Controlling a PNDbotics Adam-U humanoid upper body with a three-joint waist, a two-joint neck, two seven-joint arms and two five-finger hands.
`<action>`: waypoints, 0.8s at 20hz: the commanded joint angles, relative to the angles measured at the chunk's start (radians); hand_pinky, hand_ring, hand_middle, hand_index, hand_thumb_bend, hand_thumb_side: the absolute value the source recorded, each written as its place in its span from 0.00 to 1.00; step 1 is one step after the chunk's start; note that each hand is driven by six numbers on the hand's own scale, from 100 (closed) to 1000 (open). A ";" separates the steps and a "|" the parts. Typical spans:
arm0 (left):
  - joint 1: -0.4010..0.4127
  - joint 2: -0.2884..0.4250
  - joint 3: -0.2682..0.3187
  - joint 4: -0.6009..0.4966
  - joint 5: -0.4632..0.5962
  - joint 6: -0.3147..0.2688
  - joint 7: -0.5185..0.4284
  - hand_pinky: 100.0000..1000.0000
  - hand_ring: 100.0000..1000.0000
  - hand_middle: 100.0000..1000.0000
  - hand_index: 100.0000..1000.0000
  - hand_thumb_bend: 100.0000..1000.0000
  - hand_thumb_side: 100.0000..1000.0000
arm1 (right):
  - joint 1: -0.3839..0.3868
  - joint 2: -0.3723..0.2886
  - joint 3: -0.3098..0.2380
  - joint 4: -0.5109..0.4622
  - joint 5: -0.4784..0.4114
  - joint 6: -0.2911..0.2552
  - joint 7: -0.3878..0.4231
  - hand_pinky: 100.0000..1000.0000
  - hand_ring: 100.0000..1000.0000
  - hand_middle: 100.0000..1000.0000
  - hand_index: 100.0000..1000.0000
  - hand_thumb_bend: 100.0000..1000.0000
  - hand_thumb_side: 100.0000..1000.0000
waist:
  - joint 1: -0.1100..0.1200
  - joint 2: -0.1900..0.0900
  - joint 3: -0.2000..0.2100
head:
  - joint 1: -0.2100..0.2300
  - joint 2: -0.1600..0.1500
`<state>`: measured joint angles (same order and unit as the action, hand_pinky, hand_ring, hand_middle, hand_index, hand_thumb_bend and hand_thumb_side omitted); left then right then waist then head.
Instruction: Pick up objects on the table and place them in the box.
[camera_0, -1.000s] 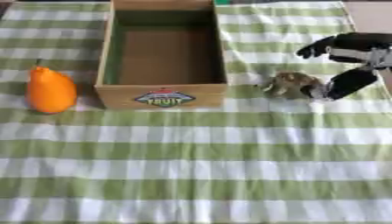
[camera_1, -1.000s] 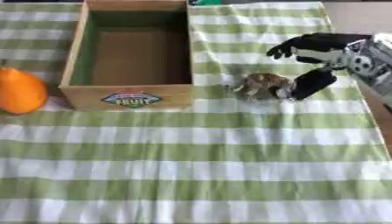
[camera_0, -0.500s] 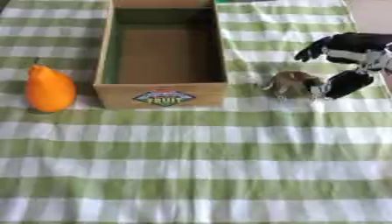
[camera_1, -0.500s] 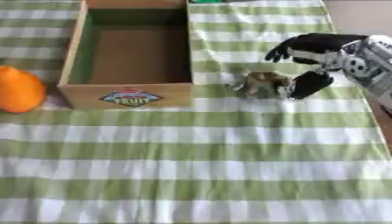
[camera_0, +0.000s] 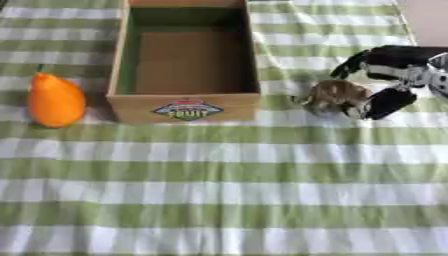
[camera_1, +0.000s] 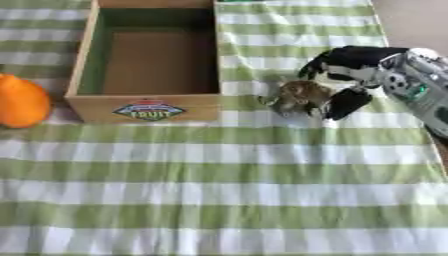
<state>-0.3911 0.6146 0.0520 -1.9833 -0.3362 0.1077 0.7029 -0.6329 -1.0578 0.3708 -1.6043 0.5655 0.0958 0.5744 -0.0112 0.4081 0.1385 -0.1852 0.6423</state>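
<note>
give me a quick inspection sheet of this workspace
surface: table under a green and white checked cloth
job's things: empty cardboard box with a fruit label; orange pear-shaped fruit left of the box; small brown object right of the box, on the cloth
clutter: nothing seen
hands: right hand curved around the brown object, fingers above and thumb beside it; left hand not in view
cables: nothing seen
surroundings: bare floor strip at the far right
</note>
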 joint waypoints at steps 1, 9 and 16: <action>-0.014 0.015 0.004 -0.017 0.005 -0.005 -0.001 0.72 0.80 0.73 0.81 0.00 1.00 | -0.019 -0.014 -0.007 0.023 0.030 0.021 0.003 0.74 0.86 0.75 0.90 0.16 0.35 | 0.000 -0.017 0.002 | -0.002 -0.001; -0.012 0.014 0.007 -0.017 0.007 -0.007 0.001 0.72 0.79 0.72 0.81 0.00 0.99 | -0.030 0.009 0.017 0.054 0.070 0.022 -0.005 0.70 0.83 0.63 0.79 0.11 0.32 | -0.001 -0.012 0.008 | -0.006 -0.004; -0.012 0.016 0.009 -0.017 0.006 -0.008 0.004 0.72 0.79 0.72 0.81 0.00 0.99 | -0.029 0.010 0.024 0.037 0.061 0.026 -0.023 0.66 0.76 0.50 0.65 0.00 0.30 | -0.001 -0.012 0.007 | -0.009 -0.004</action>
<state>-0.3933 0.6071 0.0519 -1.9833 -0.3335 0.1025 0.7040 -0.6566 -1.0250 0.3955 -1.5562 0.6291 0.1205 0.5567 -0.0145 0.4141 0.1457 -0.1914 0.6417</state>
